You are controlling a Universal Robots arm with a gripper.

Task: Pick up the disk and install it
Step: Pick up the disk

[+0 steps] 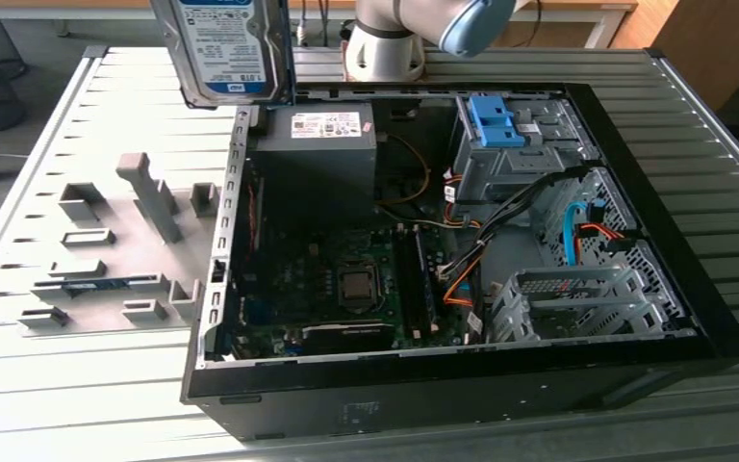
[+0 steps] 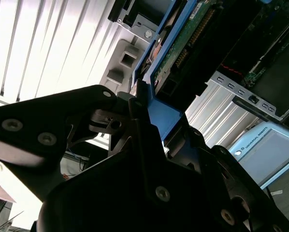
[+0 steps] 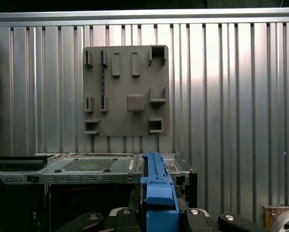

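Item: the disk (image 1: 228, 48).
Location: in the air, above the far corner of the open computer case (image 1: 677, 318), clear of the tabletop (image 1: 36, 385) and the grey fixture board (image 1: 113, 241).
Hold: gripper (image 3: 156, 215) clamped on its blue carrier edge.
Progress: pickup done; installation outstanding, as the disk is well apart from the drive cage (image 1: 523, 159).
Orientation: on edge, long axis upright, label facing the exterior view.
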